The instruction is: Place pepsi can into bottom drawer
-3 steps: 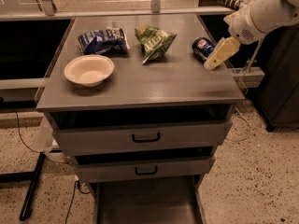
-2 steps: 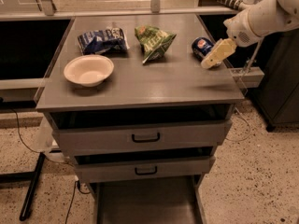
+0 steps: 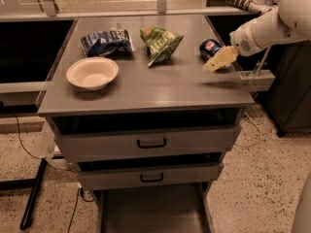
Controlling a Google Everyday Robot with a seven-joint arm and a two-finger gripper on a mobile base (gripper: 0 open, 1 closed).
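Tool (image 3: pixel 217 62): tan, just right of small dark-blue pepsi can (image 3: pixel 210 46); holding nothing; whether open or closed cannot be told
Can: lying on grey surface (image 3: pixel 160 89)
Grey bottom drawer (image 3: pixel 150 210): open

The desk (image 3: pixel 160 89) carries one pepsi can (image 3: pixel 210 47), one white bowl (image 3: pixel 92 73) and two snack bags (a blue-and-white bag (image 3: pixel 106 41) and a green bag (image 3: pixel 159 41)). Three drawers sit below: top drawer (image 3: pixel 150 143), middle drawer (image 3: pixel 151 177), bottom drawer (image 3: pixel 150 212). One hand (image 3: pixel 218 59) hovers just beside the can.
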